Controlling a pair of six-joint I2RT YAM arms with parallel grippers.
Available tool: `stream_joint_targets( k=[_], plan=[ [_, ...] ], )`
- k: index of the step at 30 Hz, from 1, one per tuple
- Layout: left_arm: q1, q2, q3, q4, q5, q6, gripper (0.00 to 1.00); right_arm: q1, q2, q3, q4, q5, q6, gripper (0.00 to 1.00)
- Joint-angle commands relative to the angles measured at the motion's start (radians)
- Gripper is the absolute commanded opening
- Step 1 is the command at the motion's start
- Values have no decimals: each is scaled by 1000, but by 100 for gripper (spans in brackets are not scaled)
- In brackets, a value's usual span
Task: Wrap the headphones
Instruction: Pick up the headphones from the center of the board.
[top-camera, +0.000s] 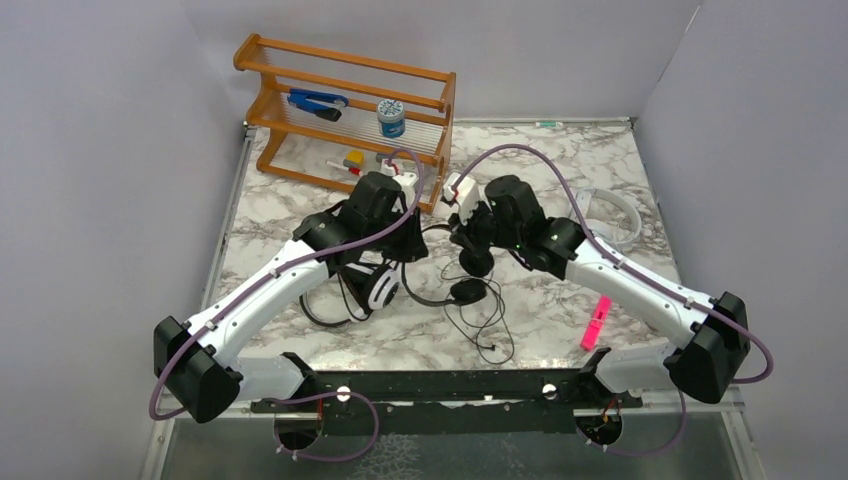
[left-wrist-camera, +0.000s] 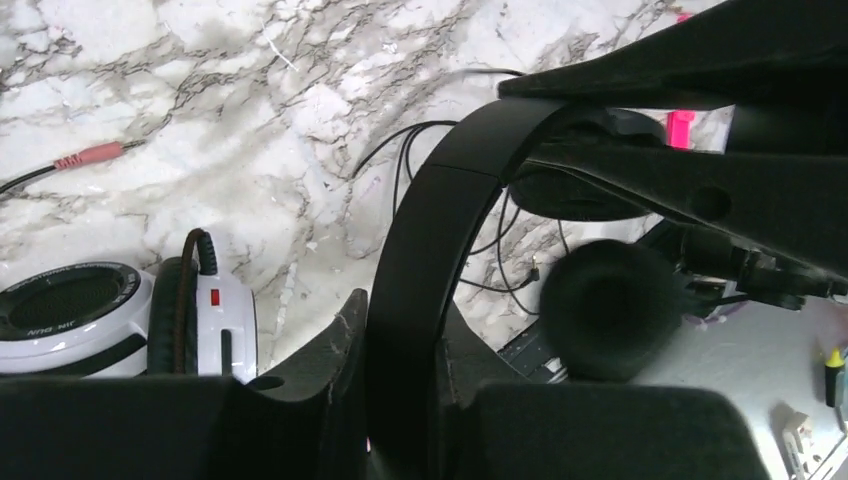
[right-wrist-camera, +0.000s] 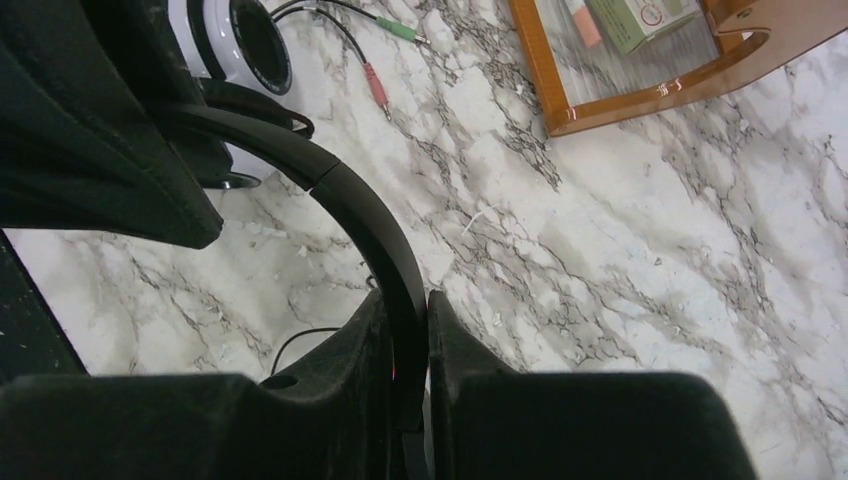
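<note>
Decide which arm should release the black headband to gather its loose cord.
Right, probably: left gripper and right gripper both clamp the headband, but the loose cord lies nearer the right one.

Before me, the small headphones (top-camera: 467, 291) are held up above the counter in the middle; on it, the larger headphones (top-camera: 380, 285) sit just left of them, the third headphones (top-camera: 612, 212) well off right, the rack (top-camera: 300, 80) behind at the left.

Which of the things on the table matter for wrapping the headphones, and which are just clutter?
Job: black headphones; white headphones with black pads; all-white headphones.
Lying about: wooden rack, small jar on it, pink object near the right arm.
</note>
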Motion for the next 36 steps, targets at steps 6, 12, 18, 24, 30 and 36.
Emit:
stream_joint_targets(
  k=[6,12,18,24,30,36],
  plan=[
    [20,-48,-10,-4,-75,0,0,22,14,244,-350,169,180,75],
    [20,-55,19,-36,-184,1,0,30,-71,300,-435,-81,137,85],
    [19,-29,41,-54,-247,15,0,147,-73,266,-309,-239,117,86],
    [19,-8,76,-93,-282,33,0,170,35,282,-295,-376,48,84],
    [19,-9,88,-94,-283,30,0,225,118,252,-277,-361,40,71],
    [18,-13,83,-94,-272,-24,0,226,140,229,-209,-373,74,29]
  ],
)
